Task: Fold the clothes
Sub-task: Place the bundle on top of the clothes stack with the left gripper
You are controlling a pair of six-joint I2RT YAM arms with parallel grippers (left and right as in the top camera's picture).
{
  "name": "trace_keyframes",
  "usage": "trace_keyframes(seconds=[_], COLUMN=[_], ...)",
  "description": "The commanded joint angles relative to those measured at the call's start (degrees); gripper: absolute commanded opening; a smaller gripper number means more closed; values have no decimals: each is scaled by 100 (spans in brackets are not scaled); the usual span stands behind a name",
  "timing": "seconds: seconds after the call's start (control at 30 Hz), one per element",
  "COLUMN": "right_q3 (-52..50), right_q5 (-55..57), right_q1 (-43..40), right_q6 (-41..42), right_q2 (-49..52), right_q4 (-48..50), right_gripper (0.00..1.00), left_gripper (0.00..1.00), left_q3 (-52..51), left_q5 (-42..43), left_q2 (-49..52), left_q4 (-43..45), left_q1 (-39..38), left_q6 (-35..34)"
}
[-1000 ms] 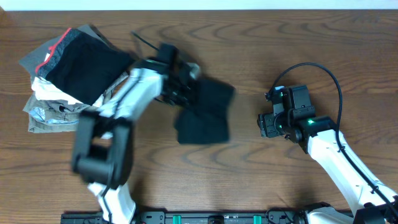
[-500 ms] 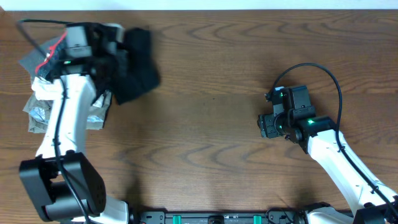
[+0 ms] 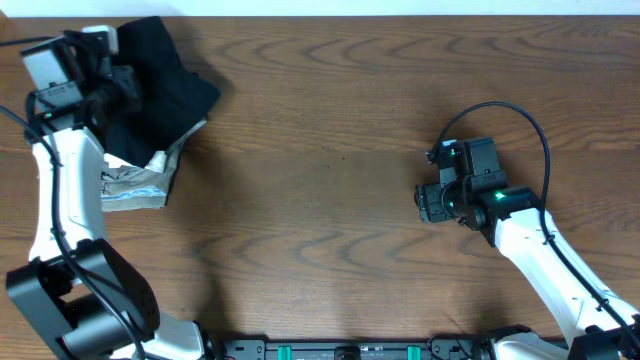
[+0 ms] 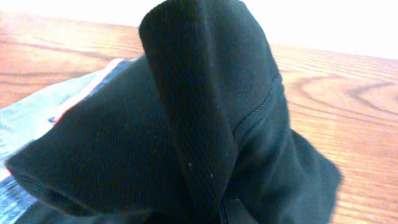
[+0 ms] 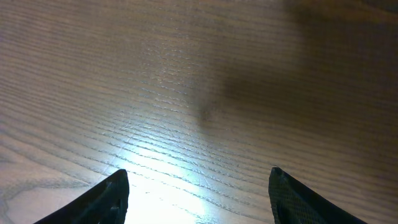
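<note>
The left tool [image 3: 122, 82], buried in cloth, is apparently pinching the folded black shirt [image 3: 165, 85] over the pile [image 3: 135, 185] at the worktop's [image 3: 330, 200] far-left corner, probably for stacking, while the right tool [image 5: 199, 196] is hovering open, well apart.

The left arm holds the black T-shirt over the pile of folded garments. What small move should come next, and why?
Probably lower the left end effector a little and open it. The black T-shirt, folded, hangs over the pile of folded garments, so releasing should lay it on top.
</note>
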Motion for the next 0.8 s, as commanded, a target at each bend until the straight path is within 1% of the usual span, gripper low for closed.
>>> trace_keyframes(seconds=[0.0,0.1,0.13,0.23,0.27,0.33,0.37,0.43,0.47,0.53,0.67,0.77], right_q3=[66,66,66,66,66,66,66,66,66,66,66,66], right_q5=[39,39,39,39,39,39,39,42,42,39,42,39], right_q1=[81,81,81,81,81,81,81,81,81,81,81,81], right_q6=[-7,-9,-7,-9,-9,-9,-7,-9,-9,-9,-9,-9], right_q2=[-22,-22,-22,-22,-22,-22,-22,-22,-22,-22,-22,-22], right_q4=[-7,-22,-24,-24,-24,-42,-55,-85,-90,-98,-107,-107], right_gripper=[70,70,70,70,70,70,70,71,71,71,71,72], left_gripper=[7,8,9,17,21,39,50,88,98,98,98,98], left_q3=[186,186,186,184,179,179,179,179,179,179,179,179], left_q5=[-11,-9,-11,-13,-15,-13,-13,-9,13,201,817,885], left_q2=[212,334,369,452,476,492,492,490,490,490,442,341], left_q4=[210,308,304,260,251,227,219,192,155,107,57,-50], left_q1=[358,599,673,833,914,1021,1080,1174,1228,1298,1320,1244], left_q6=[-271,-442,-444,-492,-527,-564,-649,-903,-1075,-1283,-1298,-1294])
